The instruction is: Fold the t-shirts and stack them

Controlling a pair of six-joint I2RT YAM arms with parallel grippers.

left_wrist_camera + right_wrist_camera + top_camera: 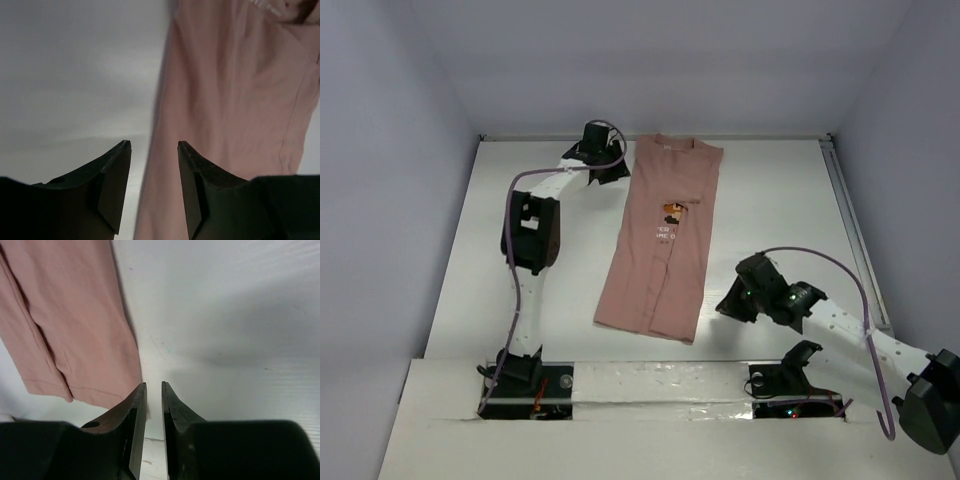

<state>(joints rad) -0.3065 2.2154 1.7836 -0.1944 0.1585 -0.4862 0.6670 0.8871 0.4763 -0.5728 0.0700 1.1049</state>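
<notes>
The dusty-pink t-shirt point(660, 260) lies flat in the middle of the table, folded into a long narrow strip, collar far, hem near. Its small orange-and-brown chest graphic point(671, 211) faces up. My left gripper point(611, 172) hovers at the shirt's far left edge by the shoulder; in the left wrist view it point(154, 145) is open and empty, straddling the edge of the pink fabric point(235, 100). My right gripper point(728, 304) sits just right of the hem's near right corner. In the right wrist view its jaws point(154, 385) are almost together with nothing between them, the shirt point(75, 315) to their left.
White table point(780, 200) with grey walls on three sides. A metal rail point(850, 220) runs along the right edge. A white taped strip point(650, 385) covers the near edge between the arm bases.
</notes>
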